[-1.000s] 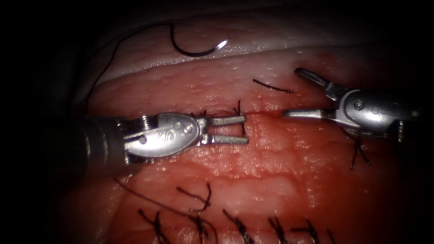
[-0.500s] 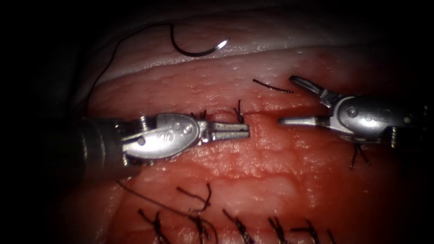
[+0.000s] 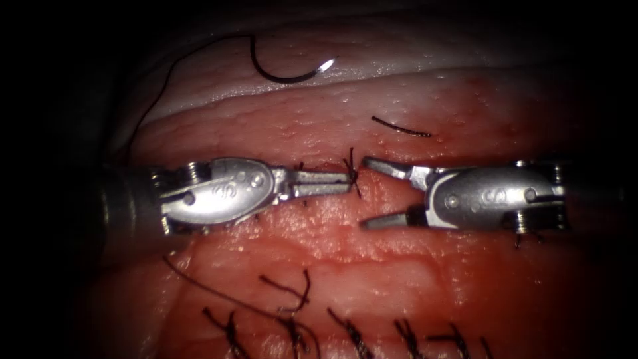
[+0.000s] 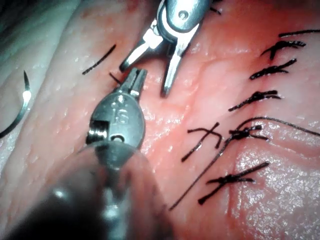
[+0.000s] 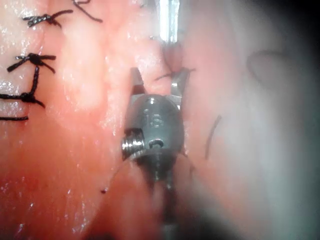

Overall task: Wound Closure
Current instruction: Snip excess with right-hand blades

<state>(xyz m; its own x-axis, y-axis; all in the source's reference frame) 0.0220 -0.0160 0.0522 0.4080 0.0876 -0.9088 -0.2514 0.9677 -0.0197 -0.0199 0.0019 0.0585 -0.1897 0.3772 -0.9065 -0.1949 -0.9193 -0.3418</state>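
The left tool (image 3: 332,183) has its jaws pressed together on a short thread end (image 3: 352,169) sticking up from a knot at the cut (image 3: 319,165), about midway along the tissue (image 3: 372,259). A second ago those jaws were spread; they have since closed on that tail. The right tool (image 3: 373,193) has swung in from higher on the right and now sits just beside the knot, its jaws wide apart and holding nothing, one tip close to the gripped tail and the other lower down. The needle (image 3: 289,74) lies loose on the pale far edge of the tissue, well away from both tools and not in the flesh, its long thread (image 3: 154,100) trailing off to the left. A loose cut piece of thread (image 3: 401,127) rests on the tissue above the right tool, and a row of finished stitches (image 3: 345,329) runs along the near side. To my eye this is tail trimming after a tied knot: the left tool holds the end taut. Cutting it would call for the right tool's open jaws to straddle the tail a little clear of the knot, not on it.
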